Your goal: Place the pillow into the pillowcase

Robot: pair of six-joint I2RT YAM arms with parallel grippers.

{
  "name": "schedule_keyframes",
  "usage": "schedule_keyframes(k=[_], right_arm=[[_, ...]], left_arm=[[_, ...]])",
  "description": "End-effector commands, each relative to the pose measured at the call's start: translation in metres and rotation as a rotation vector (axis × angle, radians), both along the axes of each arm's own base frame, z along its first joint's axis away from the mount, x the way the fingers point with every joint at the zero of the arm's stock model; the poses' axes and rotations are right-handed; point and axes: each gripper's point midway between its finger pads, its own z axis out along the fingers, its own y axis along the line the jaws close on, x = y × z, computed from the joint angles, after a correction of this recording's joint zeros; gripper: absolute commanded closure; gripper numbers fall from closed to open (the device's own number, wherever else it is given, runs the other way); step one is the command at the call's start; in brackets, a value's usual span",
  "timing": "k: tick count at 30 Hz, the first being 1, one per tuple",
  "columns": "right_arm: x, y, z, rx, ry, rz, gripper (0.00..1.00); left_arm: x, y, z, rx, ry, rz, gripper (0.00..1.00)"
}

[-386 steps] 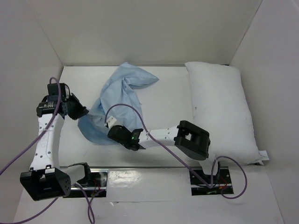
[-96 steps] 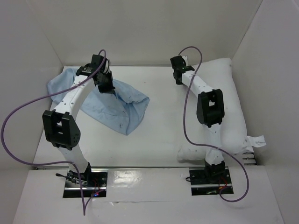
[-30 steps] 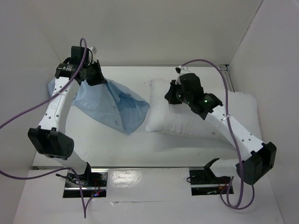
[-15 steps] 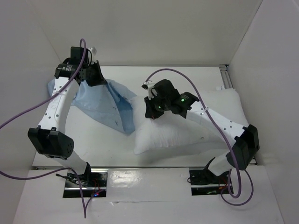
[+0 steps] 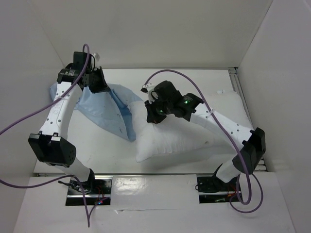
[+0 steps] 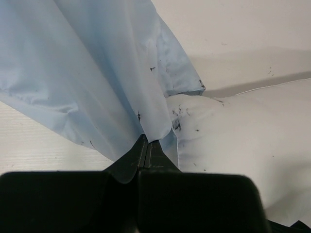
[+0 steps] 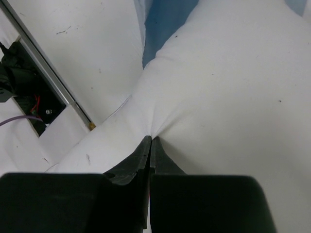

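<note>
We clamp the pillowcase (image 6: 87, 73) in our left fingers (image 6: 133, 158) and the pillow (image 7: 233, 97) in our right fingers (image 7: 138, 155); either pinch may slip if the corner snags.

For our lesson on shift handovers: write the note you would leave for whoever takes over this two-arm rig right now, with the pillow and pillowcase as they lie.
Tools: the left tool is shut on an edge of the pillowcase, holding it raised at the far left. The right tool is shut on a pinch of the pillow near its left end.
Things: the pillow lies across the table, its left corner meeting the pillowcase's edge.
Done: both things are gripped and touching.
Left: nearly all of the pillow is outside; it has yet to be worked in.
</note>
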Motion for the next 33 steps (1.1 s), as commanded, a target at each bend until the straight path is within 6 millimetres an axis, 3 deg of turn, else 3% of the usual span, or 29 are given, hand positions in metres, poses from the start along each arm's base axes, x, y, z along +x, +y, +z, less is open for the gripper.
schedule_keyframes(k=[1, 6, 7, 12, 13, 17, 20, 26, 28, 33], right_arm=[[-0.008, -0.008, 0.057, 0.084, -0.085, -0.011, 1.0], [-0.029, -0.007, 0.044, 0.088, -0.021, 0.02, 1.0], [-0.043, -0.001, 0.034, 0.084, 0.016, 0.054, 1.0], [-0.057, 0.016, 0.02, 0.082, 0.05, 0.108, 1.0], [-0.053, 0.02, 0.025, 0.088, 0.035, 0.115, 1.0], [-0.04, 0.031, 0.009, 0.052, 0.02, 0.088, 1.0], [-0.031, 0.047, 0.02, 0.091, -0.009, 0.105, 1.0], [-0.015, 0.079, 0.006, 0.099, -0.007, 0.154, 1.0], [-0.009, 0.08, 0.005, 0.089, -0.02, 0.135, 1.0], [0.035, 0.066, 0.023, 0.053, -0.153, -0.075, 1.0]], left_arm=[[0.002, 0.004, 0.016, -0.004, -0.062, 0.017, 1.0], [0.007, 0.006, 0.01, -0.01, -0.05, 0.02, 1.0], [0.007, 0.006, 0.01, -0.01, -0.05, 0.02, 1.0], [0.003, 0.006, 0.02, -0.012, -0.075, 0.02, 1.0], [0.003, 0.006, 0.02, -0.012, -0.076, 0.02, 1.0], [-0.01, 0.007, 0.022, -0.006, -0.081, 0.014, 1.0], [-0.023, 0.008, 0.022, -0.006, -0.078, 0.014, 1.0], [-0.039, 0.005, 0.016, -0.02, -0.064, -0.001, 1.0], [-0.044, 0.006, 0.019, -0.014, -0.079, -0.009, 1.0], [-0.053, 0.01, 0.014, 0.009, -0.061, -0.003, 1.0]])
